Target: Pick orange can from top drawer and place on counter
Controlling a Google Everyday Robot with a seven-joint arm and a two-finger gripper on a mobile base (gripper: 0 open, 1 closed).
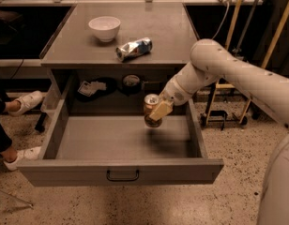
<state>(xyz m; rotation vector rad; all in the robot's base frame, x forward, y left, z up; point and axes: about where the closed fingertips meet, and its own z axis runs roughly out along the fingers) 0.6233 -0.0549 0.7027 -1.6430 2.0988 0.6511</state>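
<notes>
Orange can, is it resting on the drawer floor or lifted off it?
Lifted. The gripper holds the orange can upright in the air above the top drawer floor.

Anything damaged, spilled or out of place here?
One thing: a crushed silver-and-blue can lies on its side on the counter, beside the white bowl. No spill is visible. The gripper holds the orange can above the floor of the open top drawer, which looks normal.

We see a dim, warm scene lit from above: the bench [158,36] gleams softly, while the recess behind the top drawer [88,170] is dark. The pincer [155,114], gripping the orange can [150,104] over the drawer's right half, casts a soft shadow on its floor.
</notes>
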